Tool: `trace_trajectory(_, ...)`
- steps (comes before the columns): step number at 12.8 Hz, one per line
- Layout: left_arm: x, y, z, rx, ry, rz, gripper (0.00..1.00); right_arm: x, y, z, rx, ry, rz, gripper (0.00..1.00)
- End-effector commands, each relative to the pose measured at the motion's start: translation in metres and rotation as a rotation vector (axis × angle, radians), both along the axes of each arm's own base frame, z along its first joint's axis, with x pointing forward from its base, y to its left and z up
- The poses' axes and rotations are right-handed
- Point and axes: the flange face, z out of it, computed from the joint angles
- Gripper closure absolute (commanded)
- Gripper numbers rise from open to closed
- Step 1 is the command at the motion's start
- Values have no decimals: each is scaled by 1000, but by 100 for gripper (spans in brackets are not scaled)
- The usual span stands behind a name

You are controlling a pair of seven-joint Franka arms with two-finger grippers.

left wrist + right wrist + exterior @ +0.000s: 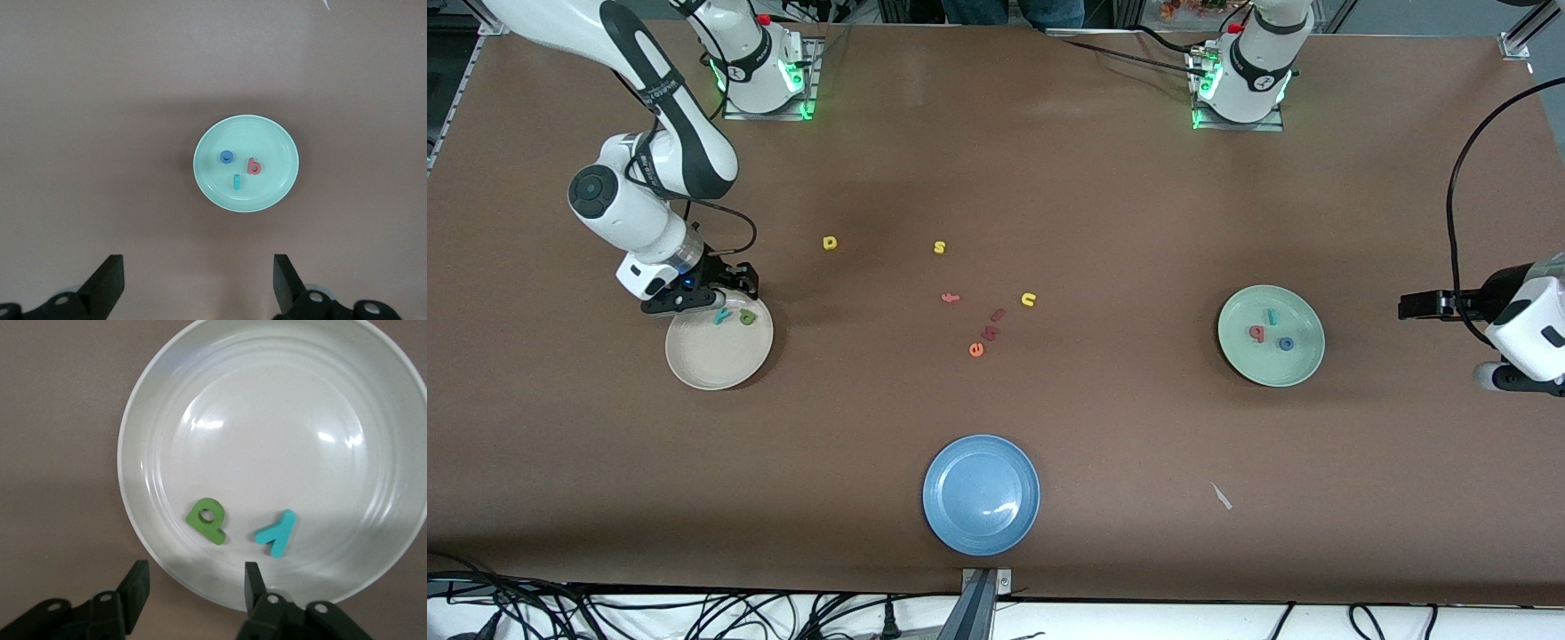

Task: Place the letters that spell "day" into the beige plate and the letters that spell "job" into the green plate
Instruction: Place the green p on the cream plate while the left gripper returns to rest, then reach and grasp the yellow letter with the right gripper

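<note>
Right wrist view: my right fingers (193,587) are hanging spread over the beige plate (167,420), green letter (207,520) dropped; yellow letter (830,242) needs fetching next.

**Surface finish notes**

Beige plate (167,407): glazed-looking, glossy, smooth, with sharp highlights and faint concentric rings seen. Green letter (207,519) and teal y (277,533) in it: matt, foam-like, no shine. Green plate (280,143): smooth, softer sheen. Blue plate (951,516), nearest the front camera: glossy. Table (1103,196) under the plates: matt brown, finely textured, no reflections noted.
</note>
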Motion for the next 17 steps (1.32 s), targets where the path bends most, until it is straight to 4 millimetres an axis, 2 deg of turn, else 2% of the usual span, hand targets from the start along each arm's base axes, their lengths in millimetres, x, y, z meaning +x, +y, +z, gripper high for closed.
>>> trace_trajectory(1,-13,8,30,-36,-55,43,5,-1,4,4,2,-1,-29,34)
trace_trajectory(4,-32,-14,21,8,-167,19,2,-19,30,11,-9,15,-78,34)
trace_trajectory(6,-46,-19,17,20,-210,15,2,-31,51,20,-19,38,-106,34)
trace_trajectory(10,-46,-11,21,20,-236,-1,0,-50,99,24,-17,53,-122,34)
trace_trajectory(13,-46,-10,25,10,-234,-88,0,-65,134,27,-20,55,-44,28)
trace_trajectory(16,-45,-11,29,12,-243,-104,0,-77,146,22,-25,66,3,22)
trace_trajectory(17,-42,-10,37,14,-259,-140,0,-80,146,20,-29,67,13,22)
